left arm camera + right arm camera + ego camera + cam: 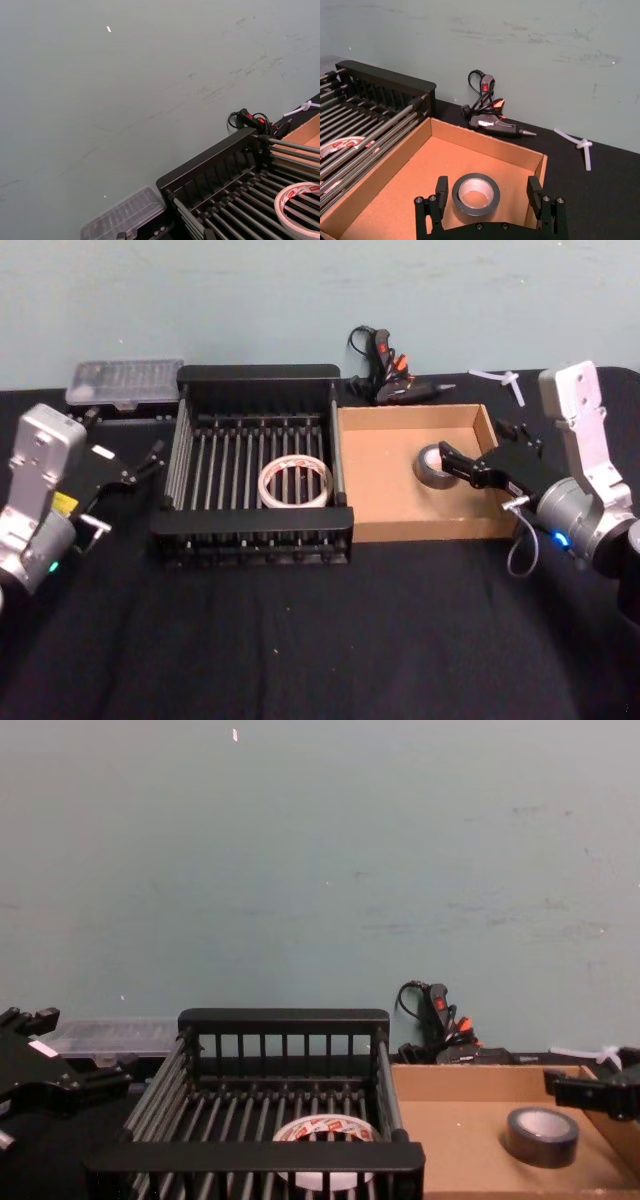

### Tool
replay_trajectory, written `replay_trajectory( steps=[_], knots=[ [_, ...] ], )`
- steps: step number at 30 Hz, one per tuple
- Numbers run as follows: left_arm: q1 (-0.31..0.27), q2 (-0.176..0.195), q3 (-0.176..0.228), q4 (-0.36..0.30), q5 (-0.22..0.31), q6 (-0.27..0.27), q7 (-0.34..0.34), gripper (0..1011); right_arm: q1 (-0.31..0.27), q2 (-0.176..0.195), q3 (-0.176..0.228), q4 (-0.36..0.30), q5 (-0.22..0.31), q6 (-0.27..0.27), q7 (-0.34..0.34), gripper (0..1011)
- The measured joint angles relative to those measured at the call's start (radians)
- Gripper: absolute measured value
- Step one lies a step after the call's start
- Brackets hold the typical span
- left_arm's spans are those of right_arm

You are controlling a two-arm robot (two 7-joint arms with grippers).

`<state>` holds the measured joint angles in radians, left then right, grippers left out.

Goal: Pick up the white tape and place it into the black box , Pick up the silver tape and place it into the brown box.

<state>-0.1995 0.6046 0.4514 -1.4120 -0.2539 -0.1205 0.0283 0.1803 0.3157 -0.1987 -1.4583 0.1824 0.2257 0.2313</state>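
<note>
Silver tape [475, 193] lies flat, core upward, in brown box [485, 147].

White tape [296, 484] lies in black box [258, 373], silver tape [436, 465] in brown box [372, 523] to its right

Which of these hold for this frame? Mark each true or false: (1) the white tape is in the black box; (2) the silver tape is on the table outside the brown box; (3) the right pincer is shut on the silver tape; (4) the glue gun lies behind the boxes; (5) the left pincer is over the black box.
1. True: the white tape lies on the bars of the black box.
2. False: the silver tape rests inside the brown box.
3. False: the right pincer is open, with its fingers apart on either side of the roll.
4. True: the glue gun lies by the wall behind them.
5. False: the left pincer is beside the box, off its left side.
</note>
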Motion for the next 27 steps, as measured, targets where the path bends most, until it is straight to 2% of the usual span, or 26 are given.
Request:
replay_trajectory(
  steps=[27],
  knots=[
    [0.000,0.000,0.000,0.000,0.000,0.000,0.000,1001,-0.001,0.004,-0.001,-0.003,0.001,0.000,0.002,1000]
  ],
)
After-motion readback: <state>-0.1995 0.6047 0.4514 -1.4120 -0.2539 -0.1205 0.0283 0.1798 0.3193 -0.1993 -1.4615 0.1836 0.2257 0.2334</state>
